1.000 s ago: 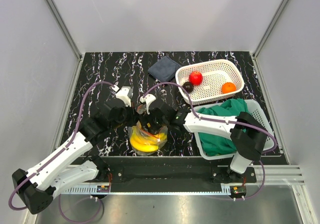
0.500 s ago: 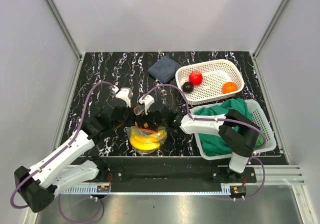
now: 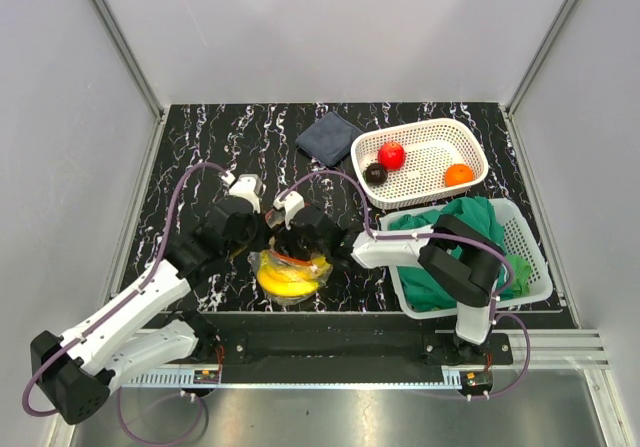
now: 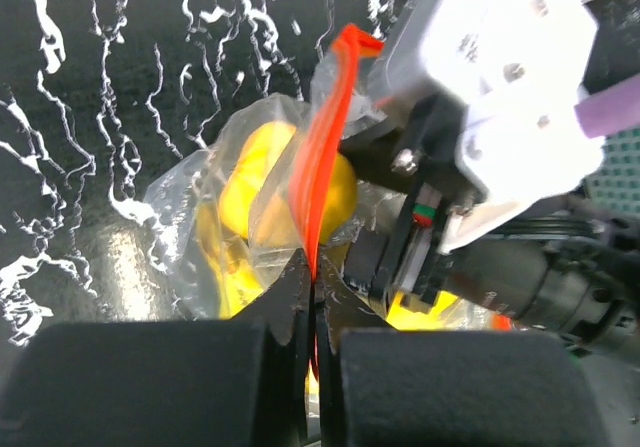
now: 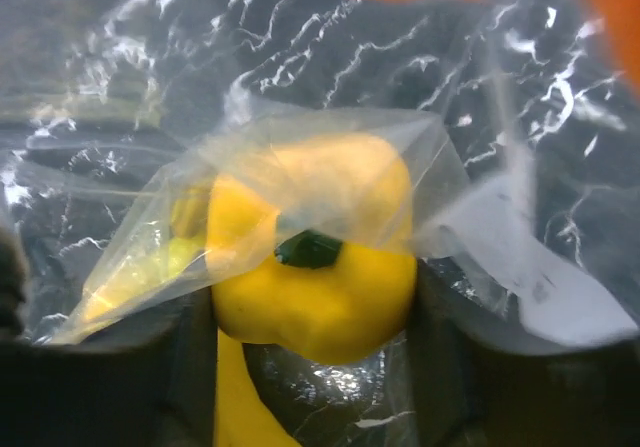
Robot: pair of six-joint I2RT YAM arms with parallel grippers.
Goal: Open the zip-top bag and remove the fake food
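Your L gripper (image 4: 310, 279) pinches the bag's (image 4: 185, 182) red zip strip (image 4: 325, 137), which runs long-ways straight out from it. Your R gripper (image 5: 315, 317) squeezes the yellow pepper (image 5: 320, 292) betw. both fingers.

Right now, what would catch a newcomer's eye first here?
The bright red-orange zip strip of the clear bag, pinched by the left end effector near the middle of the table. Next, the yellow pepper, half covered by plastic, between the fingers of the right end effector.
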